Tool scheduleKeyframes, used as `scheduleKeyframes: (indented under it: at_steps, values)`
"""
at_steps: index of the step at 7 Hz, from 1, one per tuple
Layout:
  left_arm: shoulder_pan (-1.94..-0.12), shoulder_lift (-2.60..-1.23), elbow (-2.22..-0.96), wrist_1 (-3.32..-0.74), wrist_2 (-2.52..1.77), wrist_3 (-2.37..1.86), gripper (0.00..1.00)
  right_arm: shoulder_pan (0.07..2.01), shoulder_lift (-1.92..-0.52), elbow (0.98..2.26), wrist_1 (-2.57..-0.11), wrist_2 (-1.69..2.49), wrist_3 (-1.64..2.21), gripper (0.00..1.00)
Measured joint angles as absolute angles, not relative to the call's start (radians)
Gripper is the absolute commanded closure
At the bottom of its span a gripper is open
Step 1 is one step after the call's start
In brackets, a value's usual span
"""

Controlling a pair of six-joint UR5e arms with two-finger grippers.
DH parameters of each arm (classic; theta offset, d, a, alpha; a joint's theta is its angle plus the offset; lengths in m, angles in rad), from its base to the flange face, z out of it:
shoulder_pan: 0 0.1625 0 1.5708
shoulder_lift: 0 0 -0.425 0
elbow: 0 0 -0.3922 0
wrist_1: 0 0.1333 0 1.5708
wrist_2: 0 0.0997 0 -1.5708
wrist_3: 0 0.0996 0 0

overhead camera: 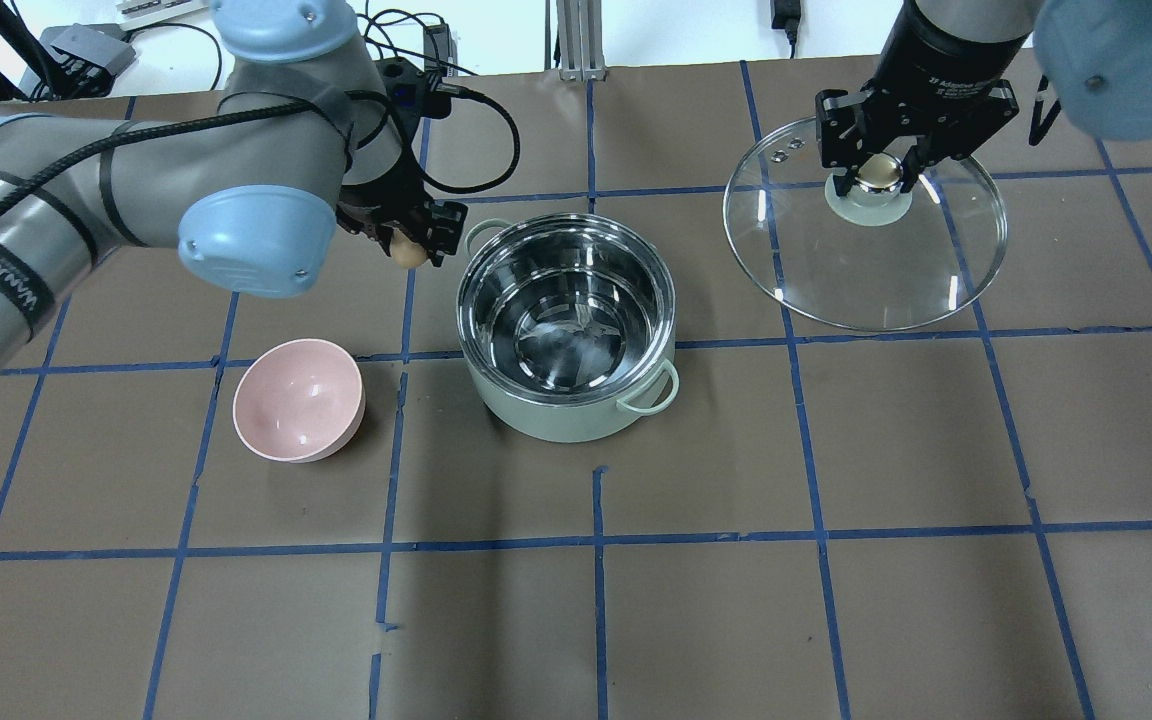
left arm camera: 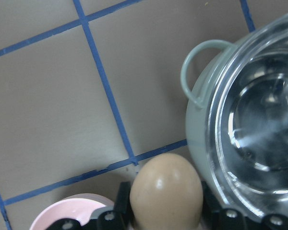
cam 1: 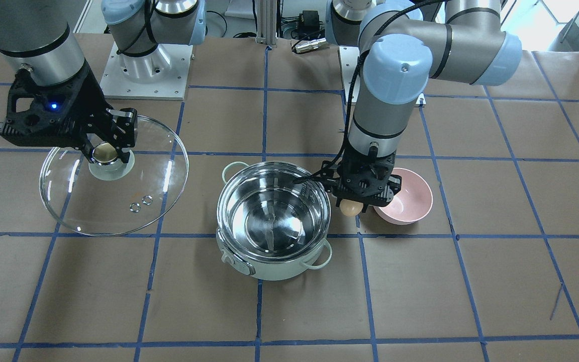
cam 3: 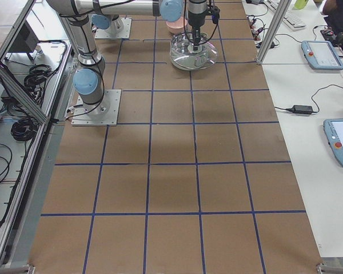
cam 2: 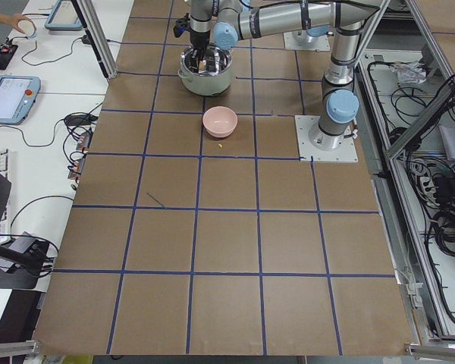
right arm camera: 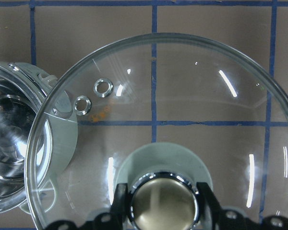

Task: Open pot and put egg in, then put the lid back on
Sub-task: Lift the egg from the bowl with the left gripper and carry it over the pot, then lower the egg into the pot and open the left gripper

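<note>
Egg [left arm camera: 166,190], small brown-tan oval, pinched in left gripper [cam 1: 352,205] — ten o'clock of round mint-green pot [overhead camera: 556,420], overhead.
Right gripper [overhead camera: 877,172] clamps metallic knob [right arm camera: 163,203] of clear glass lid [overhead camera: 866,275], two o'clock.

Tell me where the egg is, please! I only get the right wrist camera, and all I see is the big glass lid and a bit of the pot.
Observer: The egg is pinched in the left gripper, beside the pot's rim and not over the opening.
Operator: Is there anything inside the pot already?
Observer: No. The pot shows only its shiny steel bottom.
Operator: What else is on the table?
Observer: A pink bowl. It is empty and sits on the left arm's side of the pot.
</note>
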State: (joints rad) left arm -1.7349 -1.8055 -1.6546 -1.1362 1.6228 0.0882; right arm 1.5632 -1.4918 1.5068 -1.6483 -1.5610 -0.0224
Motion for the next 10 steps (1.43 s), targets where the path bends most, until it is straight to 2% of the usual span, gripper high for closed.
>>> scheduleKeyframes:
  at_steps: [3, 4, 6, 7, 8, 10]
  values:
    - [-1.833, -1.913, -1.612, -1.088, 1.669, -0.062, 0.77, 1.564, -1.495, 1.502, -1.651, -1.558, -0.02, 0.77]
    - [-1.851, -1.94, -1.61, -1.069, 1.683, -0.078, 0.75, 1.564, -1.493, 1.503, -1.659, -1.561, -0.024, 0.8]
    - [-1.877, -1.973, -1.623, -1.041, 1.697, -0.082, 0.7, 1.561, -1.498, 1.503, -1.651, -1.604, -0.032, 0.8]
    - [-1.882, -1.977, -1.629, -1.038, 1.705, -0.08, 0.51, 1.561, -1.508, 1.5, -1.636, -1.618, -0.033, 0.8]
    - [-1.883, -1.979, -1.632, -1.037, 1.709, -0.079, 0.19, 1.563, -1.522, 1.5, -1.627, -1.61, -0.033, 0.8]
    - [-1.884, -1.979, -1.634, -1.037, 1.712, -0.077, 0.09, 1.569, -1.536, 1.496, -1.621, -1.567, -0.033, 0.8]
